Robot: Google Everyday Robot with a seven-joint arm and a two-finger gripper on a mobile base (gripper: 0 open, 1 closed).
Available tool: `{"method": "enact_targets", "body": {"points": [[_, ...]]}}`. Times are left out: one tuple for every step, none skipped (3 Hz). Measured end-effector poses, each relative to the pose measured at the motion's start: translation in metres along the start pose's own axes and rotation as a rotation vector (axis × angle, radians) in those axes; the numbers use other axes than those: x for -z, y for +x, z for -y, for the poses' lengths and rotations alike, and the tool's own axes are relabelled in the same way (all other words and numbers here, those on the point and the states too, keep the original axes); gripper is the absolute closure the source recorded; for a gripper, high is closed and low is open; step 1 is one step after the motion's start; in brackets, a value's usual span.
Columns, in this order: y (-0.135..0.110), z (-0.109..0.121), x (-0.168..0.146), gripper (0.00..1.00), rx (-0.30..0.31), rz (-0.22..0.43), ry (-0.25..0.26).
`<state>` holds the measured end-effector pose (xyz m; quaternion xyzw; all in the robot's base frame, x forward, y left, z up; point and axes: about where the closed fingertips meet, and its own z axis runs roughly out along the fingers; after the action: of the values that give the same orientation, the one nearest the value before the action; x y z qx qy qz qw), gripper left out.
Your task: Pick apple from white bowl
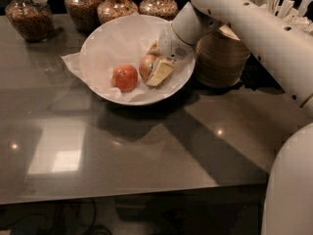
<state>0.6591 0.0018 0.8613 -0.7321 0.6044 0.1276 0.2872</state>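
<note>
The camera view looks down on a dark, glossy table with the white bowl toward the back, lined with crinkled white paper. Inside the bowl, right of its centre, sits the apple, small and yellowish-tan with a brownish blush. A red-orange round fruit lies just beside it, nearer the bowl's middle. The robot's white arm reaches in over the bowl's right rim, and the gripper is down inside the bowl, right against the apple. The apple lies between the gripper's fingers, so no sideways reach looks needed. The gripper is clenched on the apple. The apple is round, so it offers no long axis to line up with — the likely concern is the red fruit crowding its far side. Right of the bowl stands a stack of beige paper bowls; behind it, glass jars of brown snacks.
</note>
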Motion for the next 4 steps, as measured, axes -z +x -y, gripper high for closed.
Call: {"method": "enact_targets", "body": {"points": [[-0.012, 0.002, 0.019, 1.00, 0.002, 0.076, 0.032], [-0.023, 0.003, 0.036, 1.00, 0.006, 0.145, 0.041], [-0.034, -0.004, 0.054, 1.00, 0.014, 0.195, 0.034], [-0.051, -0.025, 0.074, 1.00, 0.033, 0.231, 0.025]]}}
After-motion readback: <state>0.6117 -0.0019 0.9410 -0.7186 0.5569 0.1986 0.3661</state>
